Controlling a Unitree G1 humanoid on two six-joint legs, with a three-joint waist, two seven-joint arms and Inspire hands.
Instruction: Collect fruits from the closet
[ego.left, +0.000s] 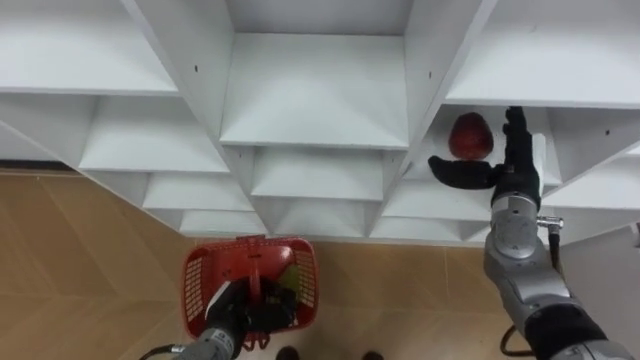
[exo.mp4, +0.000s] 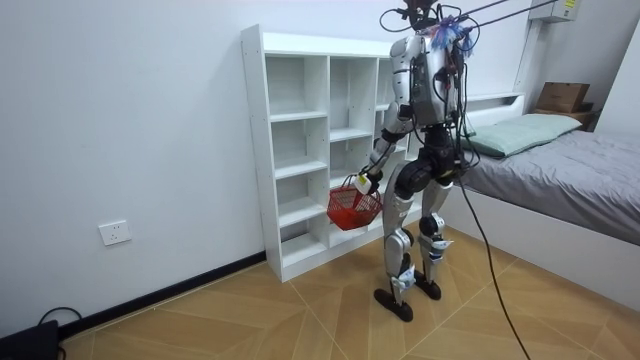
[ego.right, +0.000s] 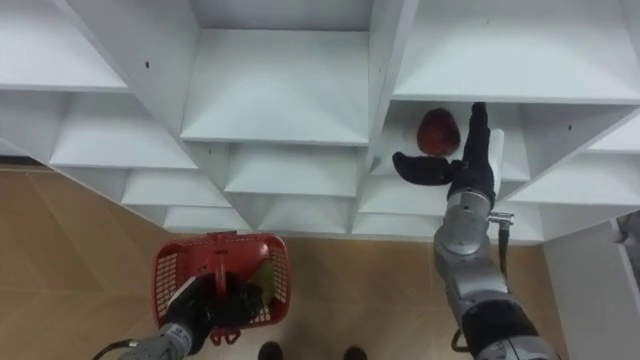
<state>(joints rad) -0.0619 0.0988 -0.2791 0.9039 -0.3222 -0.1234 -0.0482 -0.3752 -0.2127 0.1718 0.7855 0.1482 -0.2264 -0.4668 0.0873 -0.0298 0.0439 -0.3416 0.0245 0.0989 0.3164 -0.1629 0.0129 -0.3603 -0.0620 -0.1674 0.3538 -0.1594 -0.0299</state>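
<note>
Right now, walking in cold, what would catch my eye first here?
A dark red fruit sits in a compartment of the white shelf unit, on the right, and the robot's right hand is raised beside it, fingers straight, thumb spread out. Lower left, its left hand grips the handle of a red basket hanging above the wooden floor.

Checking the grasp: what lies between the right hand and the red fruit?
The stretch is bare: in the left eye view the red fruit sits beside the open right hand, above its thumb. The left hand holds the basket.
</note>
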